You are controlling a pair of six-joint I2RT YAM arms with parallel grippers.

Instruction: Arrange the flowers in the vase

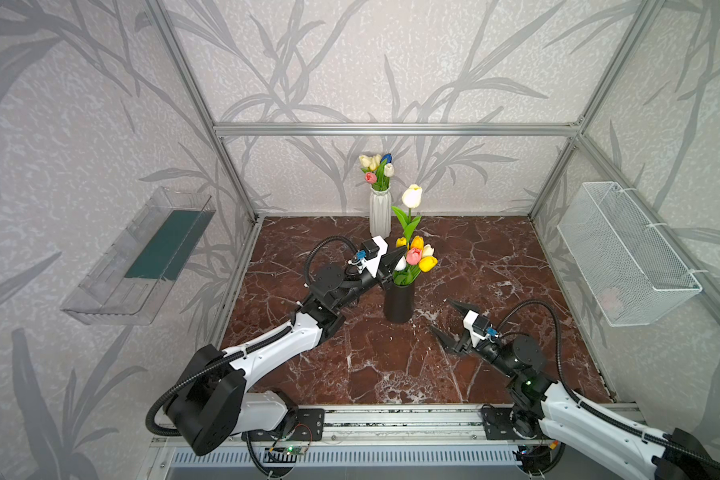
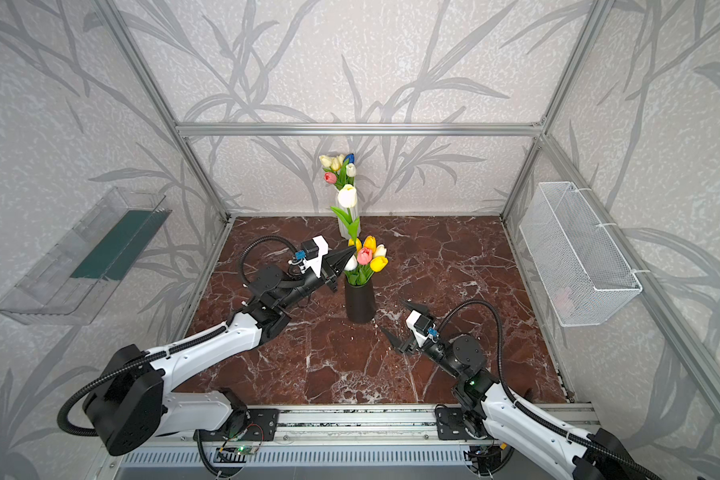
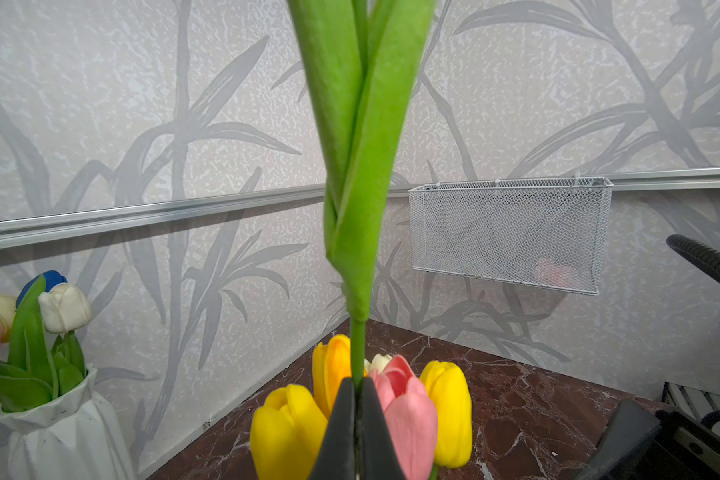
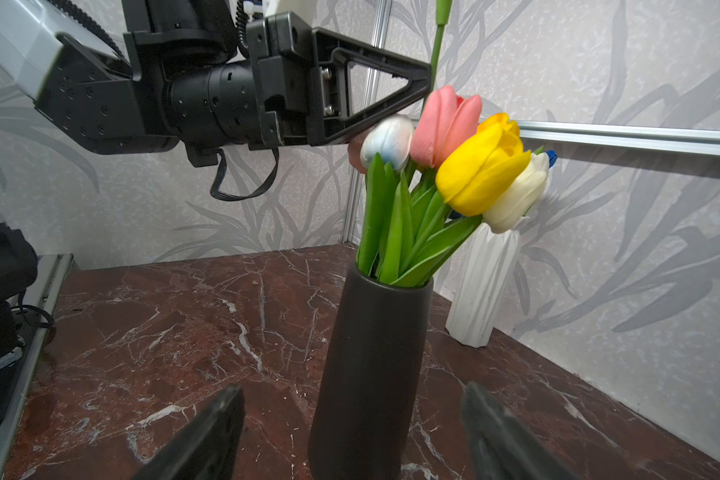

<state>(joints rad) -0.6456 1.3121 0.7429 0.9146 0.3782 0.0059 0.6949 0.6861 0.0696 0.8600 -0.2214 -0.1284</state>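
Green fabric-like leaves and a thin green stem make the white artificial tulip (image 1: 412,196) a light, springy thing. The stem probably bends under any sideways push and the soft head would dent if squeezed, so the bare stem below the leaves is the place to take hold. The left fingers (image 3: 338,428) are clenched on exactly that stretch, holding the tulip upright with its head high above the tall matte black vase (image 1: 399,303). That vase stands near the middle of the red-brown marble bench (image 1: 495,257). Yellow, pink and white tulips (image 4: 466,166) sit in it and crowd its mouth. The held stem's lower end is hidden behind their heads, so it seems to be at or just inside the rim; I cannot tell which. The right fingers (image 1: 457,306) are spread apart and empty, level with the black vase's upper body without touching it. A white ribbed vase (image 1: 380,212) with more tulips stands by the back wall. No brand, label or writing is readable anywhere.
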